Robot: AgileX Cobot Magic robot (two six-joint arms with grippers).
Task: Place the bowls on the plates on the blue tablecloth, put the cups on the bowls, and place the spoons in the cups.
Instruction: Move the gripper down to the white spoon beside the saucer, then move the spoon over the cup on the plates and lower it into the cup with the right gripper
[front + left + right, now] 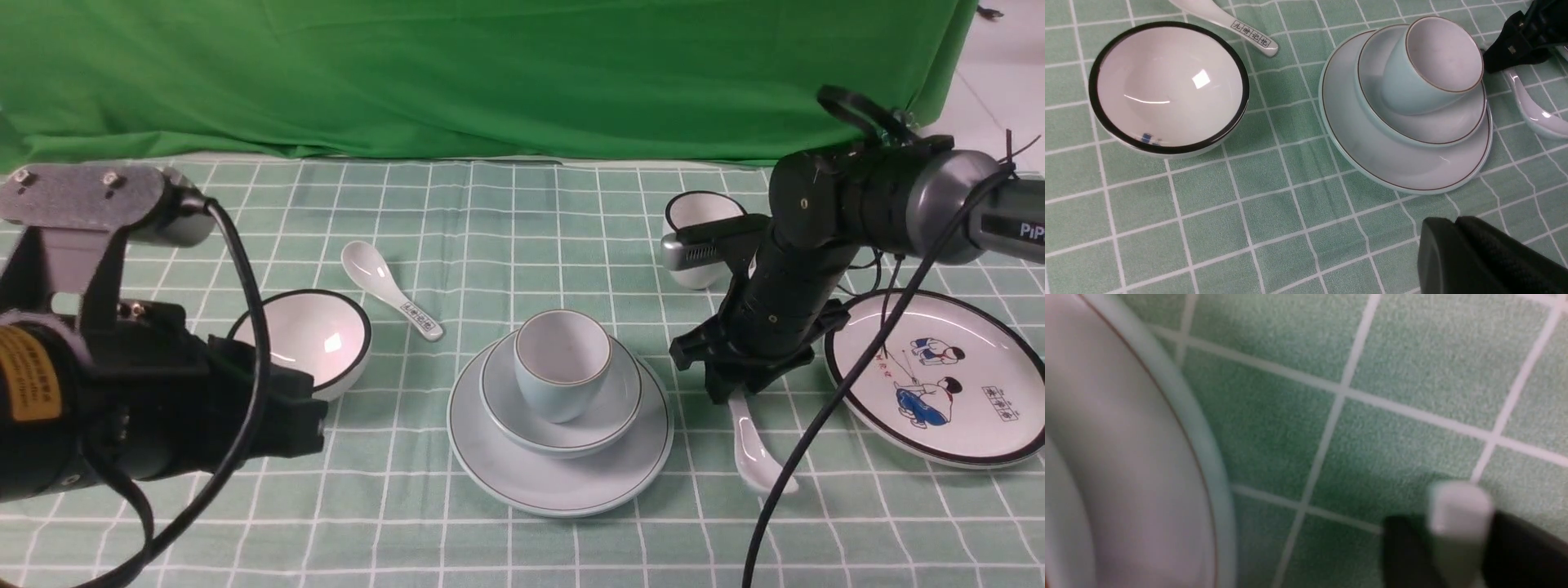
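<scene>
Closing on the plain spoon (755, 453) at its handle end with the right gripper (739, 390), jaws still partly open around it. Right wrist view confirms: white handle tip (1459, 510) between dark fingers (1404, 547). Scoop end low over the blue tablecloth (571, 229), just right of the pale blue plate (490, 457); cannot tell if touching. Blue set nearly done: pale blue bowl (608, 416) on that plate, pale blue cup (562, 363) in the bowl, no spoon in it yet.

Judged next: lift and drop into that cup. Make the pinch firm, as the glazed handle likely slips and pivots. Raise straight up until the scoop clears the plate rim, then carry left. Come in above the cup mouth and lower scoop-first. Avoid nudging the cup, which looks light enough to tip. Release only once the scoop rests inside.

Left gripper (1455, 228) hanging near the white bowl (314, 335), jaws together, holding nothing. Patterned spoon (392, 298), white cup (702, 216) and cartoon plate (980, 392) all apart, not yet stacked.
</scene>
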